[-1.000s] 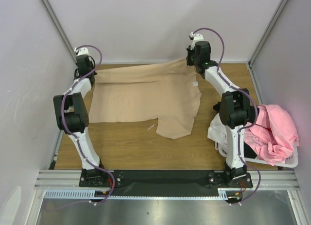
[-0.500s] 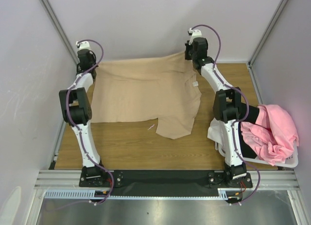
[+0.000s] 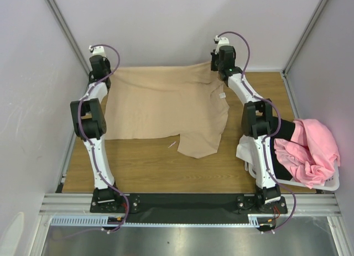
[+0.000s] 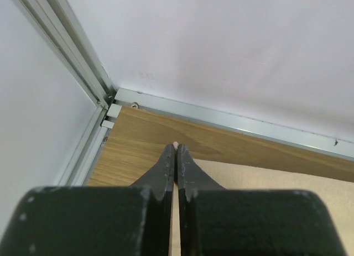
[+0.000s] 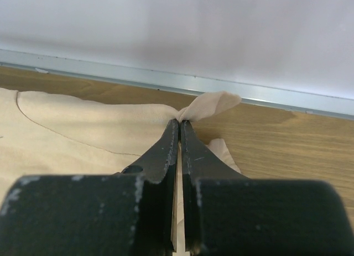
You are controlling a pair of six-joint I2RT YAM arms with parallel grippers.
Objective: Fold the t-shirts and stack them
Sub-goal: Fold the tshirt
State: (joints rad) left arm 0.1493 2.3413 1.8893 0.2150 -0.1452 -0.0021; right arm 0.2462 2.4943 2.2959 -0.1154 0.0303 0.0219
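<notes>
At the lower right of the top view, a pink t-shirt (image 3: 310, 148) lies heaped in the white basket (image 3: 310, 185). The tan t-shirt (image 3: 166, 109) spreads over the middle of the table (image 3: 144, 167). At upper left, the left gripper (image 4: 176, 148) is clamped tight on one far corner of it. Right of centre at the top, the right gripper (image 5: 180, 123) pinches the other far corner, and a tuft of cloth pokes past its closed fingertips.

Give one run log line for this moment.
left end effector: shut on tan t-shirt edge | right end effector: shut on tan t-shirt edge

arms: both extended far forward | left end effector (image 4: 176, 148): closed | right end effector (image 5: 180, 123): closed | wrists: apparently raised
</notes>
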